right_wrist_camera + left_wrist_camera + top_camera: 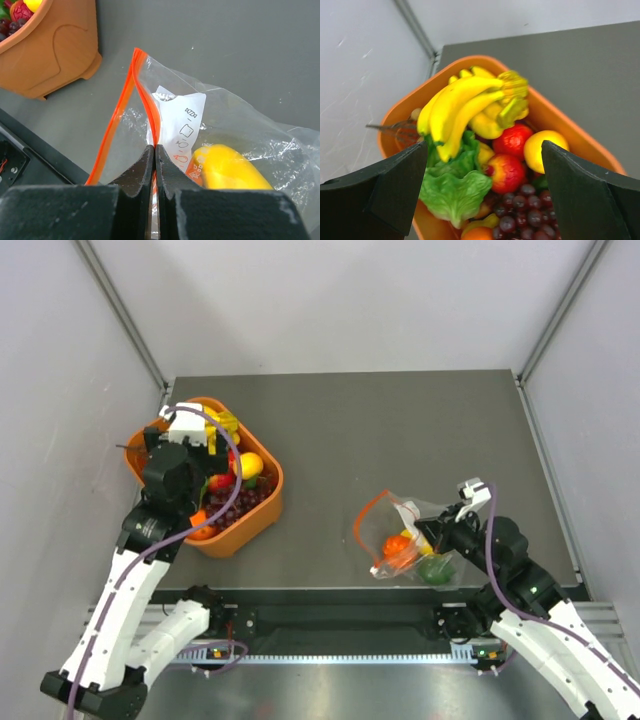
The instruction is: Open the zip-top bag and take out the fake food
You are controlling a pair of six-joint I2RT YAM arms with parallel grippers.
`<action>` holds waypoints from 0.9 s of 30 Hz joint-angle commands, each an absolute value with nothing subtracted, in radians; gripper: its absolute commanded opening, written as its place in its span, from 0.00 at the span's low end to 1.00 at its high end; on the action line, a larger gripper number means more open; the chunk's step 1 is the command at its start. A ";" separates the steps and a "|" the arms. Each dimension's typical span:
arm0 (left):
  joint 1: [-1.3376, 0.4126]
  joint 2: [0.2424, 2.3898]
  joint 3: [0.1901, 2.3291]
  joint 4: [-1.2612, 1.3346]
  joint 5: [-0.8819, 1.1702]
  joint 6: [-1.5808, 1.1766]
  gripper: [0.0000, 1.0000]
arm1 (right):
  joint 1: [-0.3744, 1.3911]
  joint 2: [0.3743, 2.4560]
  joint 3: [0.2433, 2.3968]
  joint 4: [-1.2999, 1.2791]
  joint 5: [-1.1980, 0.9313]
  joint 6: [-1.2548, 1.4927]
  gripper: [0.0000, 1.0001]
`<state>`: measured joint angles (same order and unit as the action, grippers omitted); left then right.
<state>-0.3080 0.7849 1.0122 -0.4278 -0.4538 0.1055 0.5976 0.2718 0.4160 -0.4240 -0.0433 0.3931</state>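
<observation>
The zip-top bag [415,530] lies at the table's near right, its orange-red zip strip [114,127] parted into an open loop. My right gripper [154,147] is shut on one side of that strip at the mouth. Inside the bag sit an orange-red round fruit [399,548], a dark green fruit [434,568] and a yellow piece [227,167]. My left gripper [484,152] hangs open over the orange basket [250,527], nothing between its fingers. A yellow banana bunch [462,102] rests on top of the basket's contents just beyond it.
The basket [560,120] at the left also holds lettuce [452,190], dark grapes [530,212], red apples [507,172] and a lemon [540,147]. Its wall [55,50] stands to the bag's far left. White walls and metal posts enclose the table.
</observation>
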 commanded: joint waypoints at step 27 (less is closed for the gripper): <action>-1.210 1.241 1.009 -0.028 -0.257 -0.209 0.97 | 0.612 0.285 0.563 -0.486 -0.008 0.377 0.00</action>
